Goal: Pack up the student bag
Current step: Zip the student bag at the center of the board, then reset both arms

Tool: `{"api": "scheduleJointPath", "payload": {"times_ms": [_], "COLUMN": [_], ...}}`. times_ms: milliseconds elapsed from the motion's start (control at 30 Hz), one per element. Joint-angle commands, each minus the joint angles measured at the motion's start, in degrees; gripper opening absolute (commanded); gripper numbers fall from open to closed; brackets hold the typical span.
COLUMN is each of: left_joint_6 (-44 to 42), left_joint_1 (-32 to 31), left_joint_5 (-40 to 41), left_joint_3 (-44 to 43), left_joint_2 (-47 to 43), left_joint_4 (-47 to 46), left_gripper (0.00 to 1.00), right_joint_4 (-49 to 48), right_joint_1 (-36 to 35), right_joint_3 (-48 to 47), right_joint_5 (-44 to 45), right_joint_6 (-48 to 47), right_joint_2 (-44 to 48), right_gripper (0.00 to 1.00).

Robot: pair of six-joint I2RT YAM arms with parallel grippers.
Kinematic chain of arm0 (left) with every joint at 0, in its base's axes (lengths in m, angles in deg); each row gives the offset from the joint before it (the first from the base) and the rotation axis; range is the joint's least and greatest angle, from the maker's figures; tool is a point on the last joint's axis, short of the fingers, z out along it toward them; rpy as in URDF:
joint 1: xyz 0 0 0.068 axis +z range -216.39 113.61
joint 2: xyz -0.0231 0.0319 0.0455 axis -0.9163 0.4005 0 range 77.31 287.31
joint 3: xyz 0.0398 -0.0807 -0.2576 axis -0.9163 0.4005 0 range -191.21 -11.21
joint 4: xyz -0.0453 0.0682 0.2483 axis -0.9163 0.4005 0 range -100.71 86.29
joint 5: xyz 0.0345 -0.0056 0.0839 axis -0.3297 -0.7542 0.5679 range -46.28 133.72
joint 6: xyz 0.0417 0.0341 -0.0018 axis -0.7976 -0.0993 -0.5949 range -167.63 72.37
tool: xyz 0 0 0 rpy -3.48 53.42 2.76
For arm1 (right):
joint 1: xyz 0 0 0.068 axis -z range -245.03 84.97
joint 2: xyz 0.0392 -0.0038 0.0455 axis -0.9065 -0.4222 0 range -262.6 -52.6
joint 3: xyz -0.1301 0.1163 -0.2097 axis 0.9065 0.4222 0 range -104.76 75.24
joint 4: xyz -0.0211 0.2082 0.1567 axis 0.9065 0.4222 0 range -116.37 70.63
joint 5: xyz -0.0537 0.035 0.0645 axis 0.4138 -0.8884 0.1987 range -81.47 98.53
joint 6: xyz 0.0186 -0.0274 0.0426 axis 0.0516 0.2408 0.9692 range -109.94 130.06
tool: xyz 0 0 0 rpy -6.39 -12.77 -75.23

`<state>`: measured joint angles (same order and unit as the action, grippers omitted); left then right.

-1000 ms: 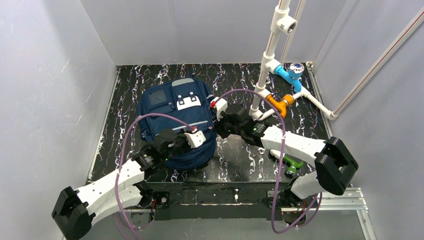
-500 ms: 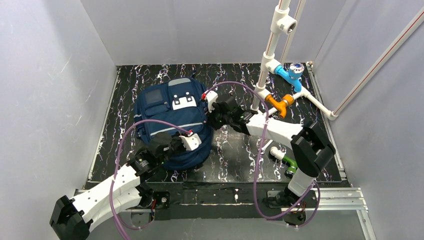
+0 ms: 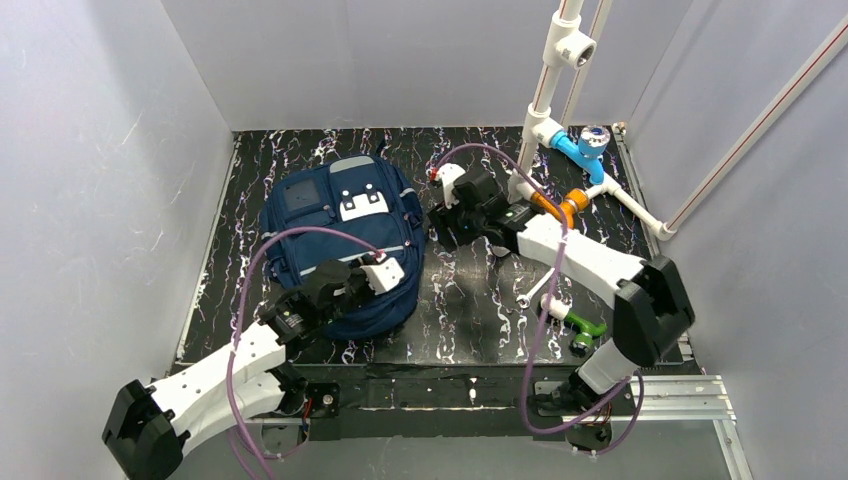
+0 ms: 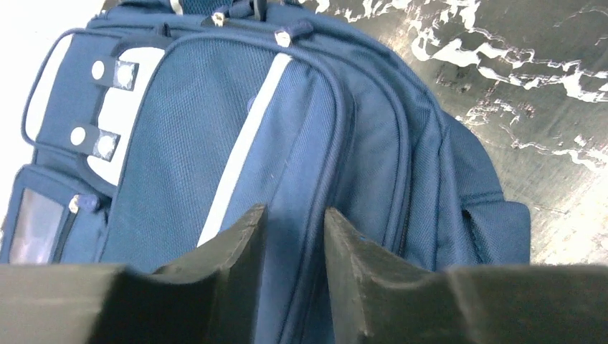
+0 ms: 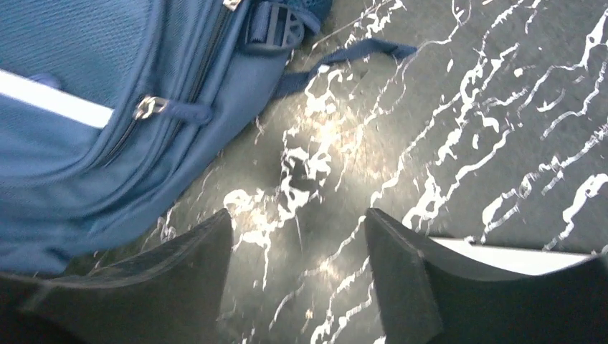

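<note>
The student bag point(image 3: 335, 240) lies flat at ten o'clock on the table point(image 3: 480, 320), its top toward twelve and its left edge near the table's left border and the pale wall point(image 3: 100, 200). It is soft navy woven fabric, rounded at the top, with a grey stripe, white patches and piped zip seams. The left gripper point(image 4: 294, 211) hangs over the bag's lower front. Its dark wedge-shaped jaws stand a narrow slit apart with nothing pinched between them. From the bag's right edge round to four o'clock the table lies bare, a hard, glossy black slab veined in white and purple. The right gripper point(image 5: 300, 215) hovers over that strip just beside the bag, jaws wide apart and empty, and a loose blue strap point(image 5: 344, 56) trails onto the slab. At two o'clock smooth white pipes point(image 3: 540, 100) rise, joined by a blue fitting point(image 3: 585, 148) and an orange fitting point(image 3: 560, 208). A green-handled tool point(image 3: 585, 328) lies at four o'clock.
</note>
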<state>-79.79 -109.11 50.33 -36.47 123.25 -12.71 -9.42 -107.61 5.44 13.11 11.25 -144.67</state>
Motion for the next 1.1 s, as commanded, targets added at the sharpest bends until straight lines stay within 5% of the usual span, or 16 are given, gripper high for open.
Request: {"api": "scheduleJointPath", "payload": {"times_ms": [0,67,267,600,833,1067], "left_joint_6": [7.1,11.9,25.8,26.7,24.5,24.7], "left_joint_1": [0.1,0.1,0.2,0.3,0.2,0.2], "left_joint_5": [-3.6,-6.2,-10.0,3.8,4.2,11.3], "left_joint_3": [-4.7,-7.7,-22.6,-46.0,-47.1,-44.0], "left_joint_2": [-1.8,-4.2,-8.4,-5.7,-4.6,-10.8], "left_joint_4": [0.1,2.6,7.5,5.5,13.6,7.7], "left_gripper": [0.49,0.73,0.91,0.97,0.98,0.98], "right_joint_4": [11.3,12.9,14.8,5.5,12.2,3.4], "right_joint_1": [-0.4,-0.6,-0.7,-0.6,-0.6,-0.6], "right_joint_3": [-5.1,-6.5,-16.0,-22.2,-28.1,-21.0], "right_joint_5": [0.9,-2.1,-7.8,13.7,17.1,24.6], "right_joint_6": [-0.9,-2.6,-4.0,-3.4,-3.7,-3.3], "right_joint_2": [10.8,15.5,24.8,34.3,32.3,40.7], "right_gripper": [0.8,0.97,0.98,0.98,0.98,0.99]}}
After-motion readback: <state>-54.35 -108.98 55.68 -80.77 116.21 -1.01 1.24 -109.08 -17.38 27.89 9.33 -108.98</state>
